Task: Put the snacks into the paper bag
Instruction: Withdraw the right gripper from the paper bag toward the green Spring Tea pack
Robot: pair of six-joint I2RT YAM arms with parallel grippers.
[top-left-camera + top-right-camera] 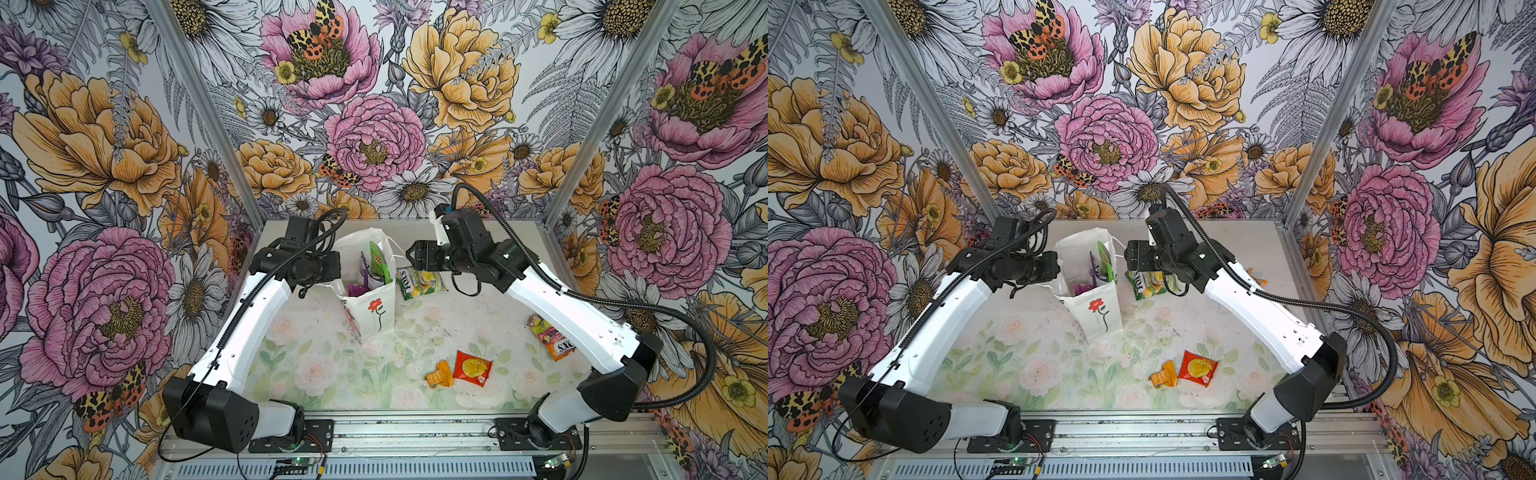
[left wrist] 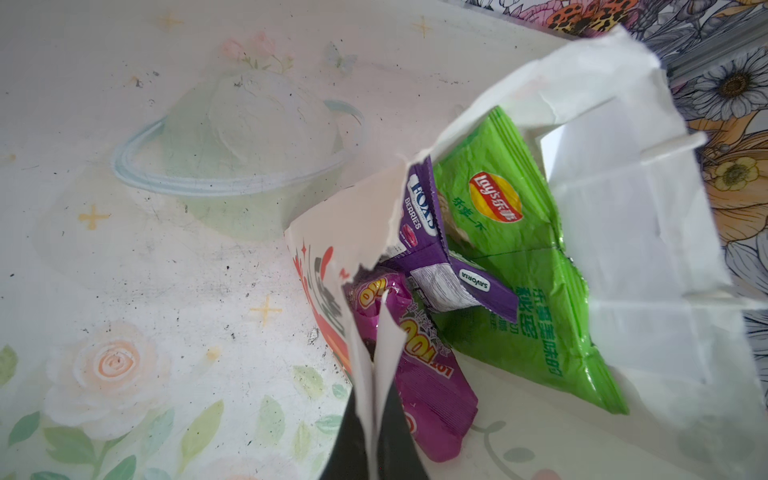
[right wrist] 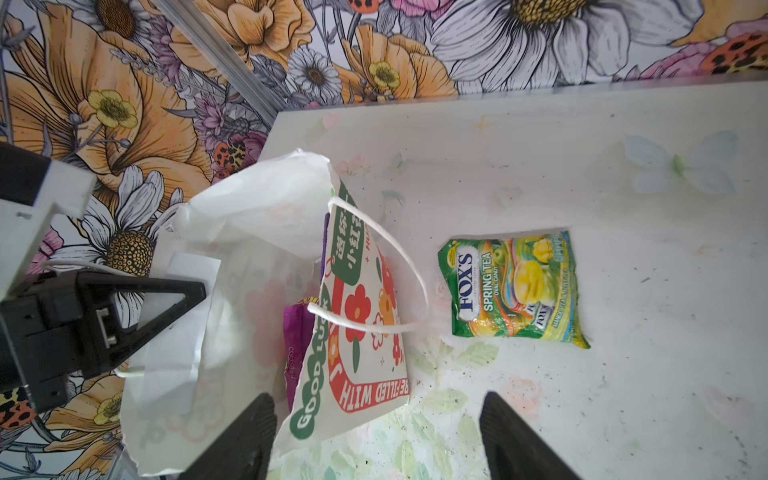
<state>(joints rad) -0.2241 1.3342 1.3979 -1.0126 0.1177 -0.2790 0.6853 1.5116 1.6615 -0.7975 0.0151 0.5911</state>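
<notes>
the paper bag (image 1: 365,320) stands upright toward the back edge of the table (image 1: 316,365), its torn rim pinched in the closed left pincer (image 2: 374,415) — inside lie the light-green packet (image 2: 519,249), the purple packet (image 2: 432,232) and the magenta packet (image 2: 428,386). the right pincer (image 3: 378,399) hangs open and empty near the green-yellow fox's packet (image 3: 513,291), which lies flat just beside the bag; the orange packet (image 1: 439,374) and the red-yellow packet (image 1: 473,368) lie together near the front edge.
</notes>
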